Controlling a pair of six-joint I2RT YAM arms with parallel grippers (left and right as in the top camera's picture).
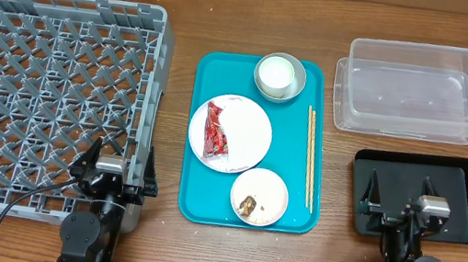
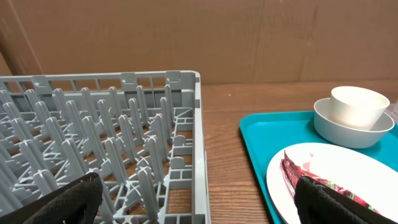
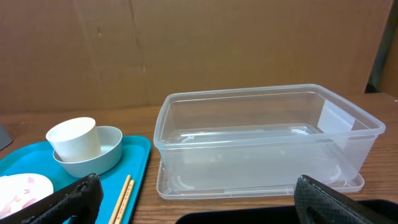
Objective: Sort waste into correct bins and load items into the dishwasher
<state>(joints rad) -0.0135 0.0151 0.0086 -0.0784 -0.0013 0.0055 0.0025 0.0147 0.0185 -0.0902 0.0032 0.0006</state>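
A white plate (image 1: pixel 251 126) on the teal tray holds the red wrapper (image 1: pixel 217 133). A white cup (image 1: pixel 275 70) sits in a white bowl (image 1: pixel 295 86) at the tray's far end. A second bowl (image 1: pixel 274 186) near the front holds a brown food lump (image 1: pixel 248 206). The chopsticks (image 1: pixel 310 156) lie along the tray's right side. The grey rack (image 1: pixel 47 75) is at left. The clear tub (image 1: pixel 421 89) and the black tray (image 1: pixel 461 197) are at right. My left gripper (image 1: pixel 121 163) is open over the rack's front right corner. My right gripper (image 1: pixel 396 194) is open over the black tray. I see no tissue.
The teal serving tray (image 1: pixel 201 196) lies in the middle of the wooden table. The left wrist view shows the rack wall (image 2: pixel 198 124), the plate (image 2: pixel 292 193) and the wrapper (image 2: pixel 298 169). The right wrist view shows the tub (image 3: pixel 267 137) and the chopsticks (image 3: pixel 123 196).
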